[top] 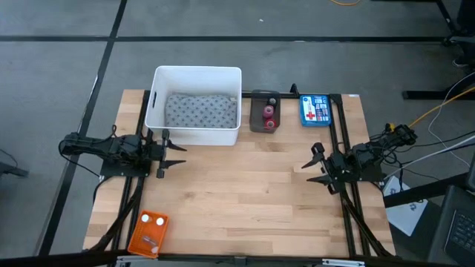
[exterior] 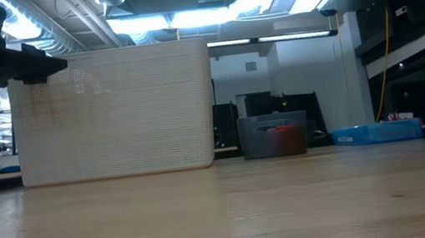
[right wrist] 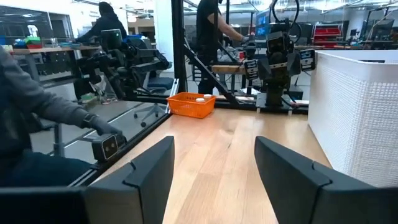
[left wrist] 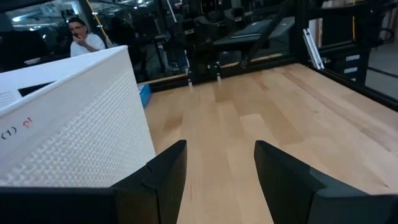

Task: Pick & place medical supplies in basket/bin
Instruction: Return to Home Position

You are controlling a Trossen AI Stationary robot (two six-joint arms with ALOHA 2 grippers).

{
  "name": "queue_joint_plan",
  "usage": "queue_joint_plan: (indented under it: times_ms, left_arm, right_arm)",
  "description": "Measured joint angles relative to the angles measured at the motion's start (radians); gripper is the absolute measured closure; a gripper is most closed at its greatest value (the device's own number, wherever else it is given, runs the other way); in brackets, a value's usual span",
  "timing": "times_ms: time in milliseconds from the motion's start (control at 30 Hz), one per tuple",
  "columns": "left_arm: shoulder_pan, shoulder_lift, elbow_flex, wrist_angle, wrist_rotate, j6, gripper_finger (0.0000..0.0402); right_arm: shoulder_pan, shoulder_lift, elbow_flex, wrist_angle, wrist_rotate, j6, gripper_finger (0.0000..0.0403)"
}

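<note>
The orange basket (top: 148,232) lies flat near the table's front left corner with two pale pieces in it; the right wrist view shows the basket (right wrist: 191,104) farther off. A grey dotted cloth (top: 200,111) lies inside the white tub (top: 197,107) at the back. A dark roll (top: 272,101) and a pink roll (top: 269,113) sit in a small grey bin (top: 265,111) beside the tub. My left gripper (top: 174,154) hovers open just in front of the tub's left end. My right gripper (top: 315,167) hovers open at the table's right, holding nothing.
A blue first-aid box (top: 315,110) lies at the back right, next to the grey bin. The tub's wall (left wrist: 68,124) stands close beside my left fingers. Bare wood (top: 245,193) spans the table's middle. People show in the room beyond, and one sleeve (right wrist: 43,106) is near the table's edge.
</note>
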Motion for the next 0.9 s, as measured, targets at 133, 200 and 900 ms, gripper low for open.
queue_joint_plan:
  times_ms: [133,200,900]
  left_arm:
    - [0.000,0.000,-0.002,0.022,0.000,0.000,0.0215]
    - [0.000,0.000,-0.003,0.033,0.000,0.000,0.0215]
    - [0.000,0.000,-0.002,0.039,0.000,-0.002,0.0215]
  right_arm:
    - [0.000,0.000,0.000,0.000,0.000,-0.002,0.0179]
    - [0.000,0.000,0.000,0.000,0.000,-0.002,0.0179]
    - [0.000,0.000,0.000,0.000,0.003,-0.001,0.0179]
